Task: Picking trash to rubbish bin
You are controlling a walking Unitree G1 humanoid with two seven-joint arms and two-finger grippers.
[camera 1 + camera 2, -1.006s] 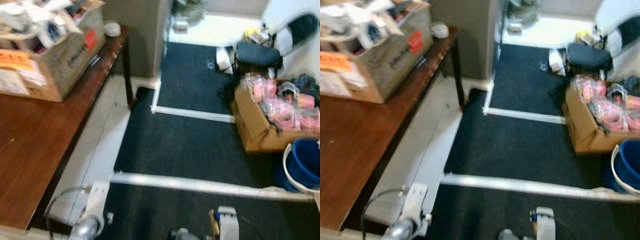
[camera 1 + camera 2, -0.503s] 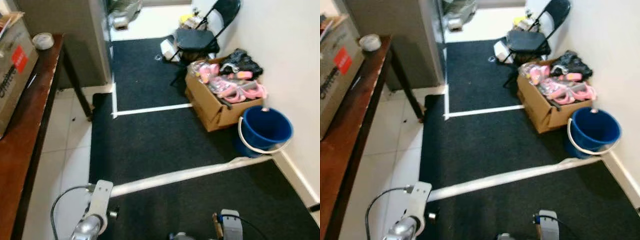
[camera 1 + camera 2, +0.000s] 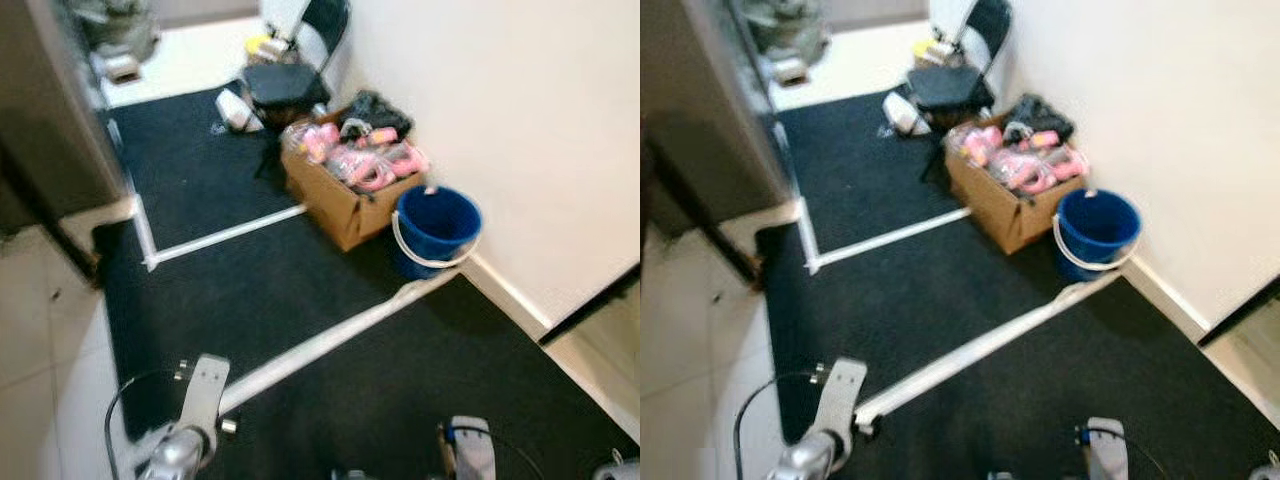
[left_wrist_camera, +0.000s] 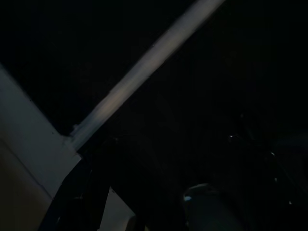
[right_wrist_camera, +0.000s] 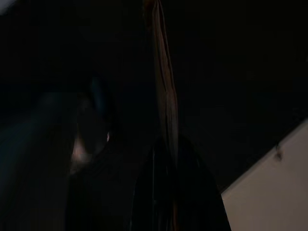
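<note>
A blue bucket (image 3: 436, 226) with a white handle stands on the dark carpet against the white wall, ahead and to my right. A crumpled white bag (image 3: 232, 108) lies on the carpet further back, near a folding chair. Both arms hang low at the bottom of the head views, the left arm (image 3: 190, 425) and the right arm (image 3: 466, 452). In the dark right wrist view, my right gripper (image 5: 166, 149) looks shut on a thin tan strip (image 5: 162, 72) that sticks out from between the fingers. The left wrist view is very dark and shows a pale floor strip (image 4: 144, 72).
An open cardboard box (image 3: 345, 208) full of pink items sits just left of the bucket. A black folding chair (image 3: 287, 82) stands behind it. White strips (image 3: 300, 350) cross the carpet. A grey cabinet (image 3: 45, 130) rises at the left, with pale tiles beside it.
The whole view has swung to the right: the wooden table and its box have left the picture, and the bucket, box and wall now sit nearer the middle. Both arms hang as before.
</note>
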